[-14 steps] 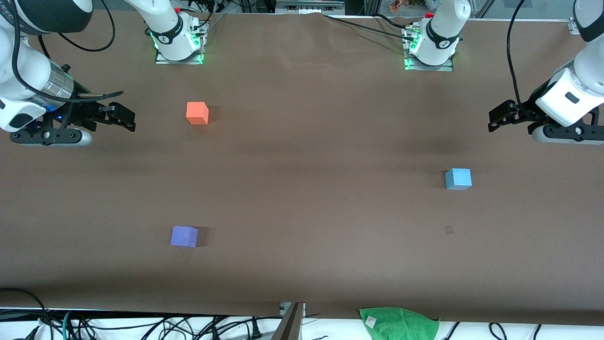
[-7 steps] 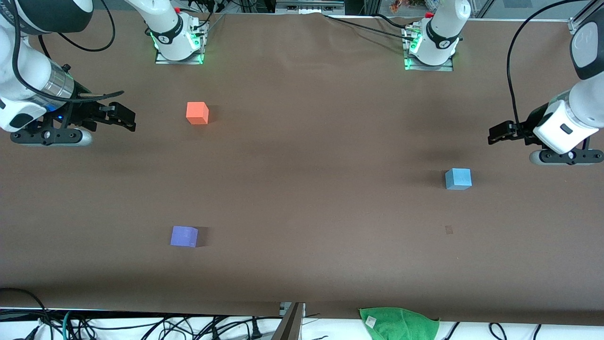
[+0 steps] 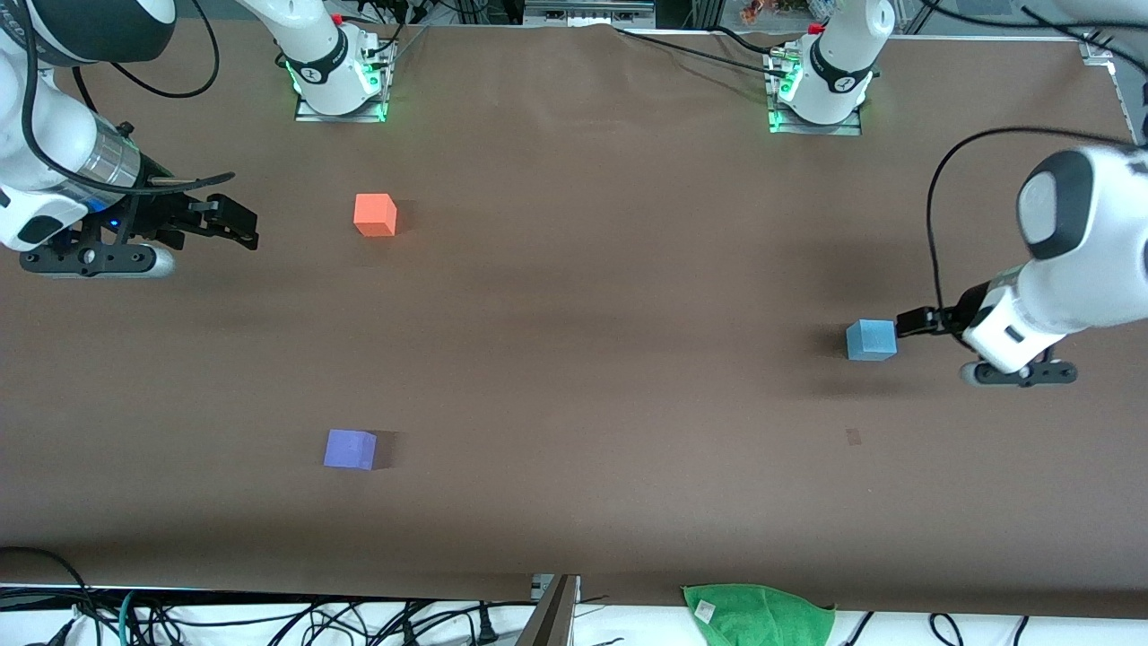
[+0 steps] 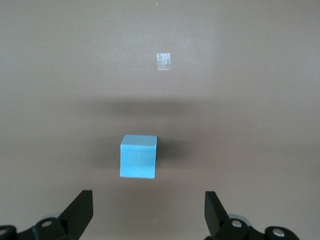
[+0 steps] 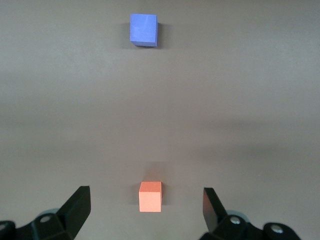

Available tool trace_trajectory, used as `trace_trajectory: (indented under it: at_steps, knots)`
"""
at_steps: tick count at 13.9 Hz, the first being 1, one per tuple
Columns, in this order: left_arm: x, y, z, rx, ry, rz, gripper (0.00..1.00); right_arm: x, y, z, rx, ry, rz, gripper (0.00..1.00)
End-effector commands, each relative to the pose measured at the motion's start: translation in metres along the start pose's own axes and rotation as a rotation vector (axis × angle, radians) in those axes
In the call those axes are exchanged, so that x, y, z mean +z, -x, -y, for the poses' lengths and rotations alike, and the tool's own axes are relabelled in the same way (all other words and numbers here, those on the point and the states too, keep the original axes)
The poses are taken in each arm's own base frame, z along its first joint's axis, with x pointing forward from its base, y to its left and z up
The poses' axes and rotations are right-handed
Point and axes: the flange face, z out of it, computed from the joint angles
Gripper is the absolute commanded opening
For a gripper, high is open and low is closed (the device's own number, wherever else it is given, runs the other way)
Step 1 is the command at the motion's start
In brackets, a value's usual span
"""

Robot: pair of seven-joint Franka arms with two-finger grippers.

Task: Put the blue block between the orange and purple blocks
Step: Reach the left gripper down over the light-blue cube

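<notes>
A wide table (image 3: 574, 296) under a matte brown cover filled the view, its cloth faintly creased and marked with soft, broad shadows under even overhead light. Along the edge nearest the front camera ran a white strip tangled with black cables (image 3: 269, 619), and a crumpled green cloth (image 3: 758, 615) lay there toward the left arm's end. On the brown cover sat a small scrap of clear tape (image 4: 163, 61).
</notes>
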Motion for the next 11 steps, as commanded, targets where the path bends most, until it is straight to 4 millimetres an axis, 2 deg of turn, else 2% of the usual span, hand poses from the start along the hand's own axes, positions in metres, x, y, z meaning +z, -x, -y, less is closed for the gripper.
trace_trajectory:
  at_steps: [1,3,8,11]
  knots:
    - [0.028,-0.016,0.004,0.034,-0.034,-0.023,1.00,-0.003,0.002,-0.001,0.000,-0.016,-0.001,0.99]
    - [0.052,-0.018,0.005,0.046,-0.052,-0.054,1.00,-0.003,0.002,0.000,-0.001,-0.016,-0.001,0.99]
    - [0.123,0.009,0.006,0.055,-0.049,-0.060,1.00,-0.003,0.002,0.000,-0.001,-0.016,-0.001,0.99]
    - [0.141,0.022,0.006,0.056,-0.049,-0.028,1.00,-0.003,0.002,-0.001,0.000,-0.016,0.001,0.99]
